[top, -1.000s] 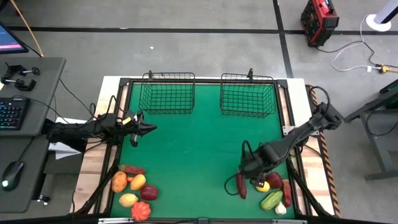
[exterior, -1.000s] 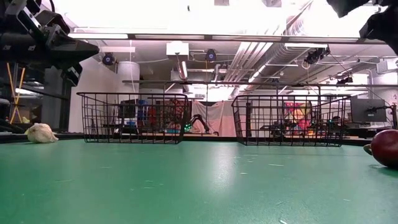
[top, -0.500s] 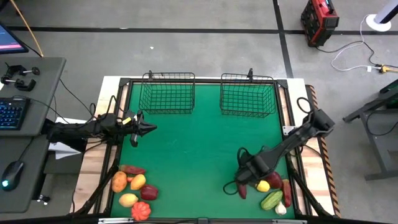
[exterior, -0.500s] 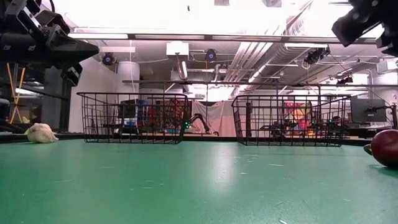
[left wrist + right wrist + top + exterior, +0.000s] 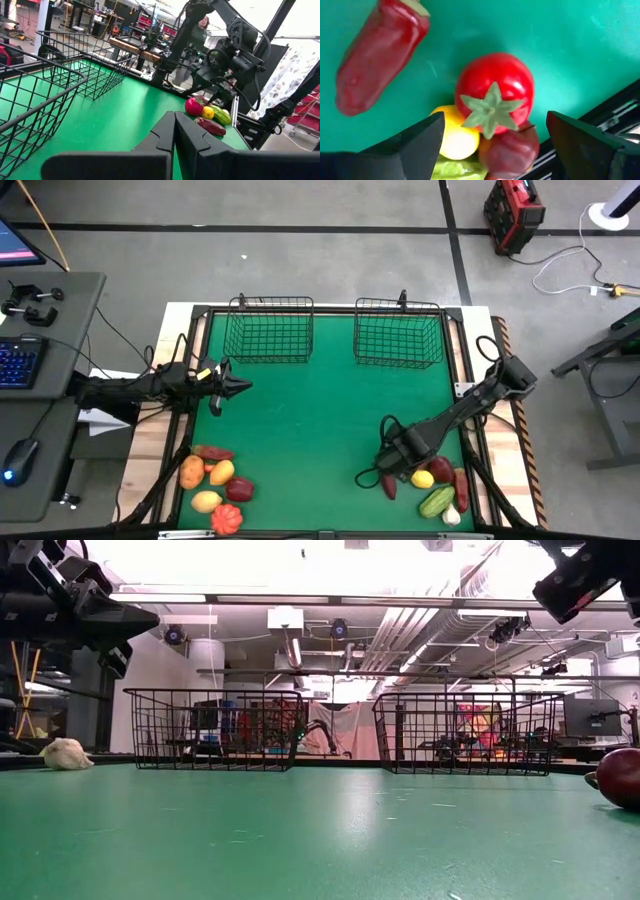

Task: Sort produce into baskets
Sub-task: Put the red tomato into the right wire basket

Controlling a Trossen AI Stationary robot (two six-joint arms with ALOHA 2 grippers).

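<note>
Two black wire baskets (image 5: 268,330) (image 5: 398,332) stand at the table's far edge. One pile of produce (image 5: 215,482) lies at the near left and another (image 5: 435,485) at the near right. My right gripper (image 5: 383,467) (image 5: 494,119) hangs open over the right pile. Its fingers stand on either side of a red tomato (image 5: 495,92), above it and apart from it. A red pepper (image 5: 375,60), a yellow piece (image 5: 452,137) and a dark maroon piece (image 5: 512,152) lie around the tomato. My left gripper (image 5: 236,387) (image 5: 175,131) is shut and empty, held above the table's left side.
The right pile lies close to the table's near right frame (image 5: 615,107). A green piece (image 5: 437,502) and a white one (image 5: 452,517) lie nearest that corner. The green mat (image 5: 310,410) between the piles and the baskets is bare. A white lump (image 5: 67,753) shows at the left in the low view.
My right gripper has gone down and a little toward the table's near left, over the right pile; most of that happened early, and it has barely moved since. The produce has stayed in place.
</note>
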